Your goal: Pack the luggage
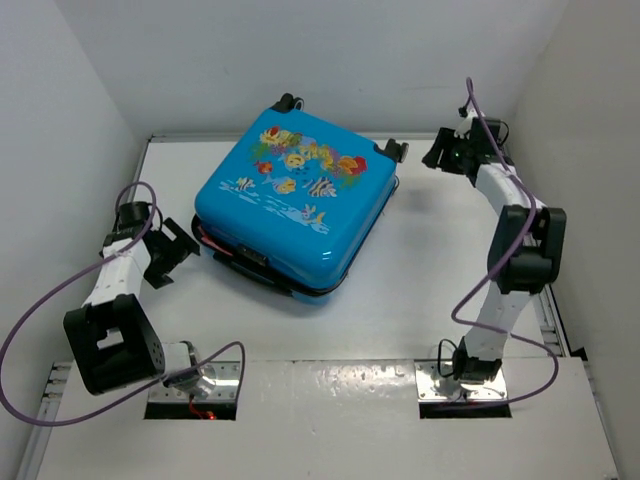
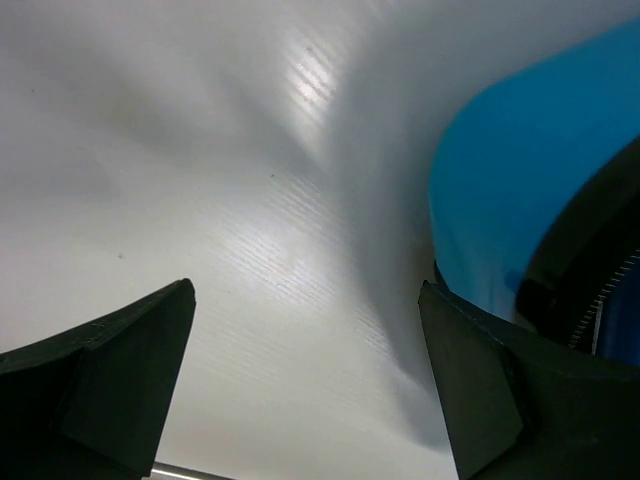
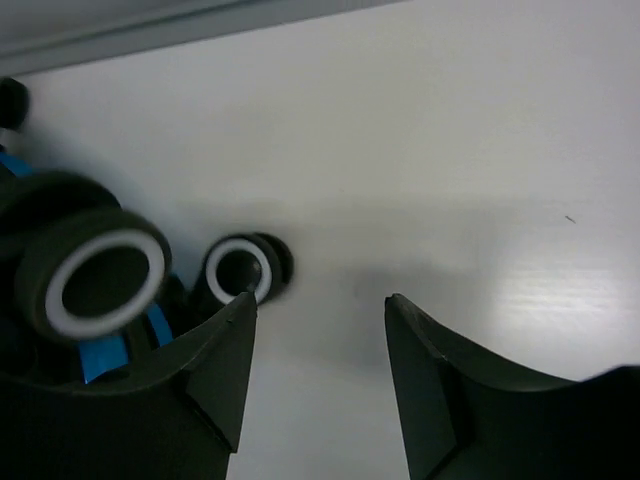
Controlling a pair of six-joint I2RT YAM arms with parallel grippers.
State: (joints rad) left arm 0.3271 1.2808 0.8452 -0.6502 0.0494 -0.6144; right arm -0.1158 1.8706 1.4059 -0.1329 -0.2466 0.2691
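left claw (image 1: pixel 177 250) is spread wide, nothing gripped, just beside the glossy bright-blue hard-shell suitcase with fish prints (image 1: pixel 295 205) | suitcase is laid closed, flat on the smooth white table (image 1: pixel 430 290) | right claw (image 3: pixel 320 305) is parted, empty, beside black white-rimmed wheels (image 3: pixel 240 268), shown close only by its wrist view
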